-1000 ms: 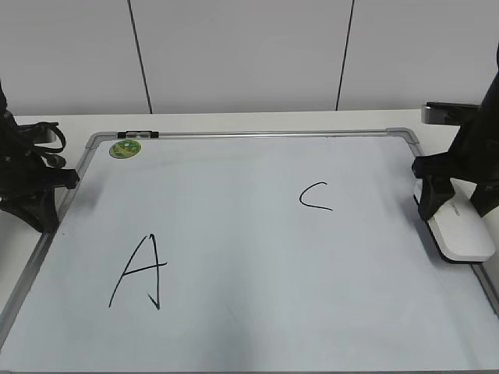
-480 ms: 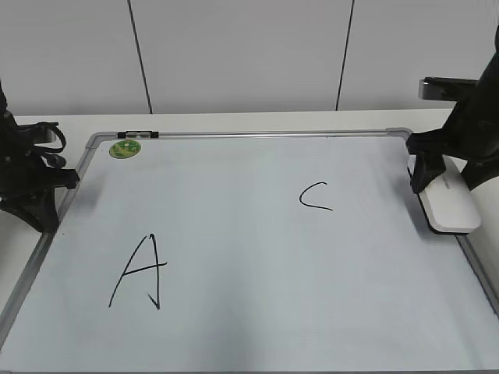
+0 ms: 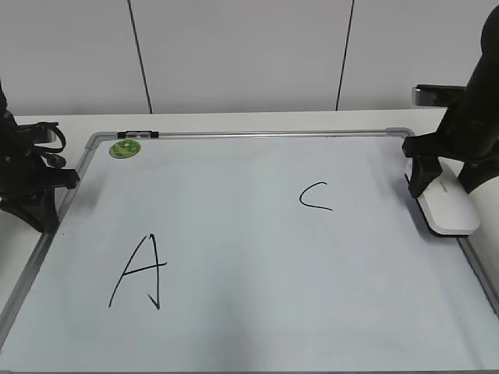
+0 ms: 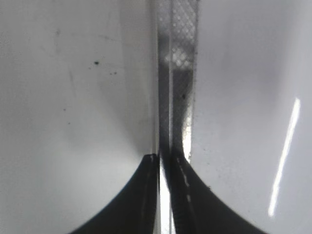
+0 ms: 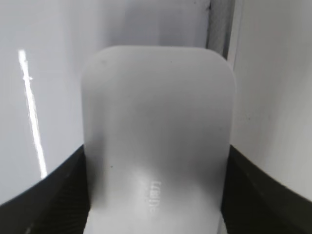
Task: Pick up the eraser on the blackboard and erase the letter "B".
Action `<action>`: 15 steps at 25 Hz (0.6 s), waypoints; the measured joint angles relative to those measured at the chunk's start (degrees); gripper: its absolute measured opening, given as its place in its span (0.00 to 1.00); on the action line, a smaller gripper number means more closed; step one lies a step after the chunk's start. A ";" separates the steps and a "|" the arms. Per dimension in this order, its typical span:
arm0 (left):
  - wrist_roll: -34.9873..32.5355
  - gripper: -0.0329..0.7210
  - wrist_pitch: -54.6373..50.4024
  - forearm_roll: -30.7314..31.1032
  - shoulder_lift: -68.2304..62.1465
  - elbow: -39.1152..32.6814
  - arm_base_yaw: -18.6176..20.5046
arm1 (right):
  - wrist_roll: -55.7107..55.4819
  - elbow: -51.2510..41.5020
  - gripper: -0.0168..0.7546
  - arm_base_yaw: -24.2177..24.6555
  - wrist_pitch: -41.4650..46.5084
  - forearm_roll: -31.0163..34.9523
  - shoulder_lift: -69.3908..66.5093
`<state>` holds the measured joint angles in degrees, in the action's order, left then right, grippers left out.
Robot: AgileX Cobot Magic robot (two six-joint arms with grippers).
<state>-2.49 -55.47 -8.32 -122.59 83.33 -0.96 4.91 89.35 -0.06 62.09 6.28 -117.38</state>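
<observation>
The blackboard [image 3: 249, 257] lies flat on the white tabletop [image 3: 234, 121], covering most of it. Its silver-grey frame runs close to the tabletop's left and right edges.

The eraser [image 3: 451, 209] sits at the blackboard's right side, near the far right corner of the tabletop, its long axis running roughly along the right frame rail. The right hand [image 3: 437, 183] stands over its far end. In the right wrist view the eraser [image 5: 157, 131] fills the space between the two dark fingers [image 5: 53, 195], which press against both of its long sides: the right hand is clamped on the eraser. Small grey lettering shows on the eraser's top face. The frame rail passes just beyond the eraser's far right corner in that view. Whether the eraser's underside touches the board surface cannot be told.

The left hand [image 3: 35, 199] rests at the blackboard's left frame, near the tabletop's left edge, well apart from the eraser. In the left wrist view its fingers [image 4: 141, 195] lie together, with only a thin gap over the frame rail [image 4: 178, 73].

Marks on the blackboard: a large letter "A" [image 3: 140, 273] toward the near left, a letter "C" [image 3: 315, 196] right of centre. No "B" is visible. A round green magnet [image 3: 123, 148] sits at the far left corner beside a black clip [image 3: 136, 135].
</observation>
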 joint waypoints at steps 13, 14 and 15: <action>0.00 0.14 0.00 0.00 0.00 0.00 0.00 | -0.44 -0.01 0.70 0.00 2.23 -0.46 -2.77; 0.00 0.14 0.00 0.00 0.00 0.00 0.00 | -0.57 -0.01 0.70 0.00 2.23 -0.50 -2.77; 0.00 0.14 0.00 0.00 0.00 0.00 0.00 | -0.57 -0.01 0.71 0.00 2.12 -0.60 -2.77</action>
<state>-2.49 -55.47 -8.32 -122.59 83.33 -0.96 4.34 89.34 -0.06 64.21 5.68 -120.14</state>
